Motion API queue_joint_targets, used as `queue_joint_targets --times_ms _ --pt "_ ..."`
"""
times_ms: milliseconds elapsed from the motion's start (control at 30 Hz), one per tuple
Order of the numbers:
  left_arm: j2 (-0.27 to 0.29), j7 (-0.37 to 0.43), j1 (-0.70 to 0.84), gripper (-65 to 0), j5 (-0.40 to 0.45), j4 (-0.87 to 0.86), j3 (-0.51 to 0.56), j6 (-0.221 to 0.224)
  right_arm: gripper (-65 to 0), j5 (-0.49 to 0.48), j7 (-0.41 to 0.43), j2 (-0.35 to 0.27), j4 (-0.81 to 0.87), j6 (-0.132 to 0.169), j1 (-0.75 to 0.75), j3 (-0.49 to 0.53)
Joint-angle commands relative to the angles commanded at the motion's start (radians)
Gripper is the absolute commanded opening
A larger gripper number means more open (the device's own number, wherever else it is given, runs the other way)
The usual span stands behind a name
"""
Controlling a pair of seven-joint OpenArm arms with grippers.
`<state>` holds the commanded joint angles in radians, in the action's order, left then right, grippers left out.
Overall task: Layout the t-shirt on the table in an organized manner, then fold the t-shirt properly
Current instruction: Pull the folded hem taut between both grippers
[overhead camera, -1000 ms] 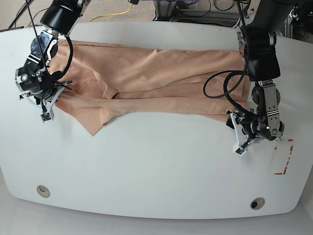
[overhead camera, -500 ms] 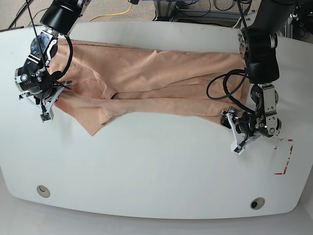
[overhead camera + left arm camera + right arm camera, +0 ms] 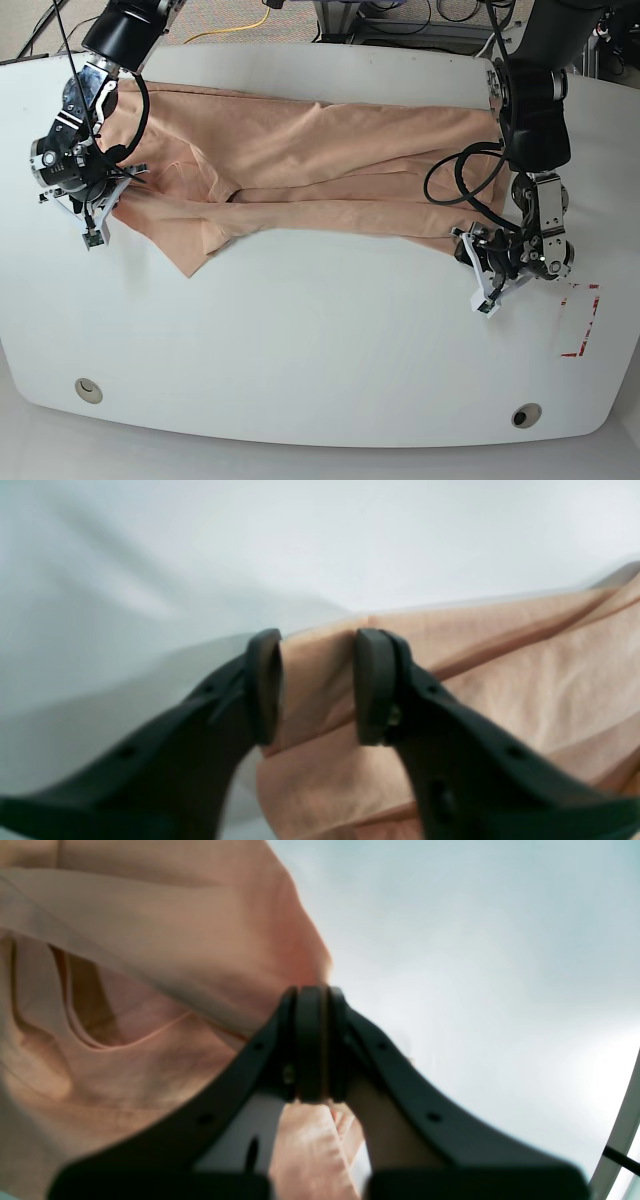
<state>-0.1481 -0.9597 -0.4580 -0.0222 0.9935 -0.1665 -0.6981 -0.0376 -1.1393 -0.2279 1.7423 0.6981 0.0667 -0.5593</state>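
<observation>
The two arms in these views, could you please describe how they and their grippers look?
Both arms are built of black housings with silver-grey metal joints near the wrists, and black cables loop beside each. The left gripper and right gripper sit on white brackets. Up close, the left gripper's fingers are matte black, curved, with flat rounded pads and small holes along the sides; the right gripper's look the same.

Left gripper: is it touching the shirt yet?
Cannot tell. In the left wrist view the left gripper stands open around the shirt corner, but blur hides whether the pads meet cloth.
</observation>
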Motion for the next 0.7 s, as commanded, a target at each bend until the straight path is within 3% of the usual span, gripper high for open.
queue_joint_targets --times_ms 100,433,700 --pt "0.0 0.0 0.003 -61.4 0.0 0.0 0.0 0.0 -63.1 0.0 0.0 0.0 0.0 0.0 0.0 0.0" --pt "0.0 -0.009 0.006 -63.3 -0.002 0.081 -0.002 0.0 -63.1 0.0 0.0 0.0 0.002 0.0 0.0 0.0" --pt "0.0 -0.114 0.041 -63.3 -0.002 0.304 -0.003 0.0 -63.1 0.0 0.0 -0.002 0.003 0.0 0.0 0.0"
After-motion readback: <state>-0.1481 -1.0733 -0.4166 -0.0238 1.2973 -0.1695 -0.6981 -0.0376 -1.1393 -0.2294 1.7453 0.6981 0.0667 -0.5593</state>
